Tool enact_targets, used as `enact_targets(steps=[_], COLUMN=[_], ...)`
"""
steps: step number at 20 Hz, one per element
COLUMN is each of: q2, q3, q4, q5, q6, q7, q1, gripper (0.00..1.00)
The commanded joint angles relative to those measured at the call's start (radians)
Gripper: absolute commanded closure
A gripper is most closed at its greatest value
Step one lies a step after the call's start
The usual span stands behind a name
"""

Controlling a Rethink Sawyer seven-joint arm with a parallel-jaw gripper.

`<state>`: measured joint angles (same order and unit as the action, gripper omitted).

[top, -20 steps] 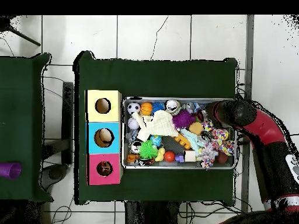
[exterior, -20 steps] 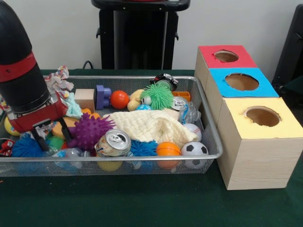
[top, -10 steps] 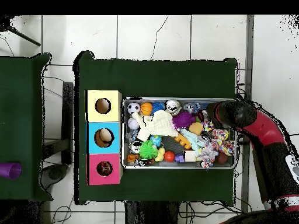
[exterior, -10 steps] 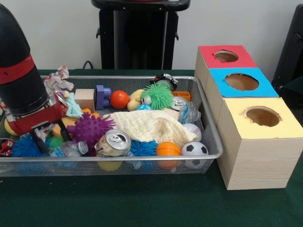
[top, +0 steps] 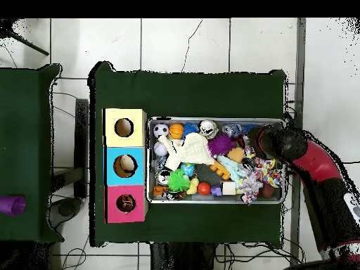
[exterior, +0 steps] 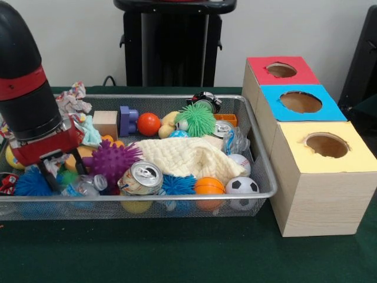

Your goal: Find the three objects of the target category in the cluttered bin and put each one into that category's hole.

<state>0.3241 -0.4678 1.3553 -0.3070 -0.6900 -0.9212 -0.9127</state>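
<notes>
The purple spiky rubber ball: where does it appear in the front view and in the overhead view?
Front view: purple spiky rubber ball, left part of the wire mesh bin, beside the silver drink can.
Overhead view: same ball, right of centre, near the top rim.
Shared landmark: cream knitted cloth.

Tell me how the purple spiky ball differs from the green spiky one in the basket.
The purple spiky ball has short stiff spikes and sits near the front by the end effector. The green spiky ball has thin, hair-like strands and sits toward the back. Both are round and lie in the wire basket.
</notes>
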Motion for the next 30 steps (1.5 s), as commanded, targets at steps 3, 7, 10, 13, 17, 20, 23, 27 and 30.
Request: enact_targets(steps=[3,7,10,13,17,20,23,27,30], q2=[0.033,0.090,0.157,0.252,0.393,0.481,0.528,0.557,0.557], q3=[0.034,0.076,0.121,0.176,0.263,0.344,0.414,0.484,0.487], q4=[0.311,0.385,0.448,0.507,0.566,0.569,0.549,0.491,0.432], q5=[0.007,0.044,0.092,0.168,0.259,0.318,0.349,0.352,0.332], q6=[0.288,0.337,0.363,0.329,0.286,0.215,0.158,0.086,0.041], q7=[-0.310,-0.371,-0.434,-0.495,-0.576,-0.624,-0.658,-0.676,-0.636], q1=[0.006,0.046,0.095,0.157,0.245,0.314,0.368,0.418,0.419], gripper=[0.00,0.00,0.00,0.00,0.00,0.00,0.00,0.00,0.00])
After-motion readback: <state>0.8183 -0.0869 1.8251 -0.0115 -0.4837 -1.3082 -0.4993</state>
